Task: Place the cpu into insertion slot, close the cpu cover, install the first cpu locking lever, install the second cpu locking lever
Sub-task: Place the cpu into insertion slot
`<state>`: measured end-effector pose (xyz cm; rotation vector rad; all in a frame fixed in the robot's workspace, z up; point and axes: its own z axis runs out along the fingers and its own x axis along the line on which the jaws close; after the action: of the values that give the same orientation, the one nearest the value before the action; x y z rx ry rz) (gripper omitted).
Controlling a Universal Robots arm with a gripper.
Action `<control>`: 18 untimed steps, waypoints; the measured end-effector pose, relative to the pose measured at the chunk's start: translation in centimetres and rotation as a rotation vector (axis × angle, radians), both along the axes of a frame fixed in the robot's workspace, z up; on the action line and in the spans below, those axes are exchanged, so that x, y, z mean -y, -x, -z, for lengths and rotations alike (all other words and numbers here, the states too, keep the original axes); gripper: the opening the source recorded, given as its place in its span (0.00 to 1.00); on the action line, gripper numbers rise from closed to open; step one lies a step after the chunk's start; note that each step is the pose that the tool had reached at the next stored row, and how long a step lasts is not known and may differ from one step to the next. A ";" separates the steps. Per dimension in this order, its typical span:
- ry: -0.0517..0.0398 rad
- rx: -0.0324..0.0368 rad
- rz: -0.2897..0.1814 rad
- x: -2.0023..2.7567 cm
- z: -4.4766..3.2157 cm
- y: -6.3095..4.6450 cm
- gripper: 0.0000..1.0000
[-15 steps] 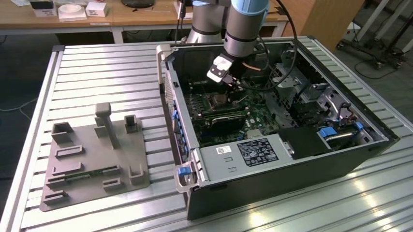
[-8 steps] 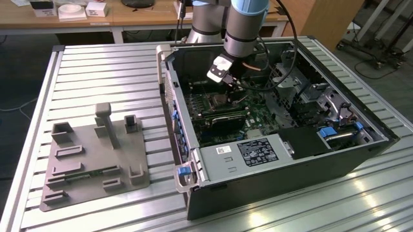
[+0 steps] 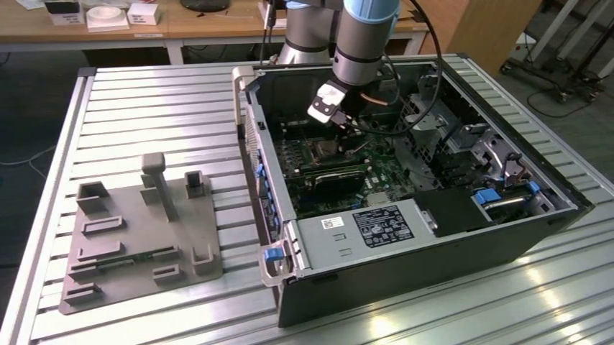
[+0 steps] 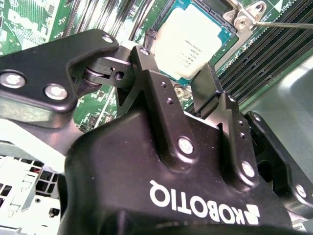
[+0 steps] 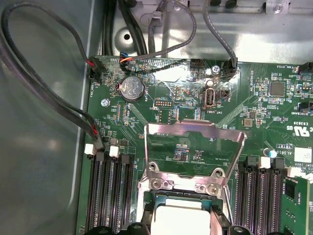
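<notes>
The cpu [image 5: 178,218] lies flat with its silvery face up inside the insertion slot [image 5: 186,185], and a teal edge shows around it [image 4: 188,41]. The cpu cover [image 5: 195,129], a silver frame with a window cut-out, stands raised on its hinge beyond the slot. My gripper [image 4: 176,68], part closed, holds the cpu with one black finger [image 4: 151,73] on each side. In the exterior view the gripper [image 3: 329,115] hangs inside the computer case just above the slot [image 3: 321,149]. A thin locking lever [image 4: 283,23] sticks out beside the slot.
Long black memory slots [image 5: 105,196] flank the slot on both sides. Loose cables [image 5: 58,103] run along the case wall. A grey box with a black label [image 3: 369,228] fills the case front. A grey fixture plate [image 3: 134,237] lies on the slatted table at the exterior view's left.
</notes>
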<state>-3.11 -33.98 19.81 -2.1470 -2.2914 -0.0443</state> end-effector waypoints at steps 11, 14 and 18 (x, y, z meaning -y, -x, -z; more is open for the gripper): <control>-0.0001 0.0001 0.000 0.00 0.01 0.0 0.67; 0.0000 0.0001 0.000 0.00 0.02 0.0 0.67; -0.0001 0.0001 0.000 0.00 0.03 0.0 0.67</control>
<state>-3.11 -33.98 19.78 -2.1471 -2.2913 -0.0445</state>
